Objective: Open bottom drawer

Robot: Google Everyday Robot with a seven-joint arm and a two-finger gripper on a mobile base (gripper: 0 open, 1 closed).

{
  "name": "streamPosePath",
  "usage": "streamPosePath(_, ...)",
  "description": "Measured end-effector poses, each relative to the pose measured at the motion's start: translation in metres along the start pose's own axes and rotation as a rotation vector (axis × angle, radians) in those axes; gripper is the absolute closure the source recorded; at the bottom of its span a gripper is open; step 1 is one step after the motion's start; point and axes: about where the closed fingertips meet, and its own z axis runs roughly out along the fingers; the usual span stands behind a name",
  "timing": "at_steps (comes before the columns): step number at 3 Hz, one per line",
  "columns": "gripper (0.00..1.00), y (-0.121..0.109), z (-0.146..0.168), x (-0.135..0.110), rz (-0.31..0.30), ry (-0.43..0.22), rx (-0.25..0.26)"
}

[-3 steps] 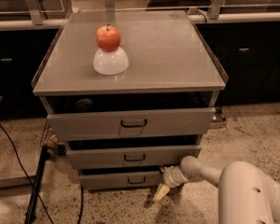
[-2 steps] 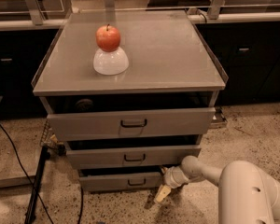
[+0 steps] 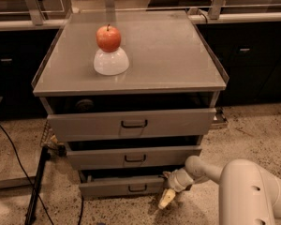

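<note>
Where the frame ends nearest us, at the lower right, we see the robot's pale arm reaching left and down toward the speckled floor. Its gripper hangs low, just beside the right end of the bottom drawer; it stands wide open, but we cannot tell whether it touches the panel. That drawer is the lowest and narrowest front of the grey cabinet, with a small dark loop handle at its middle and a dark gap above it. Black cables trail over the floor to its left. Above come the middle drawer and the wider top drawer. On the cabinet top, toward its left edge, a white bowl sits upside down with a red apple resting on it. Dark cupboards stand behind.
</note>
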Motion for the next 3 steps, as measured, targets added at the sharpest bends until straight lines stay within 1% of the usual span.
streamPosePath(1, 0.00, 0.008, -0.003, 0.005, 0.016, 0.019, -0.047)
streamPosePath(2, 0.00, 0.019, -0.009, 0.010, 0.040, 0.025, -0.134)
streamPosePath(3, 0.00, 0.027, -0.014, 0.011, 0.055, 0.014, -0.183)
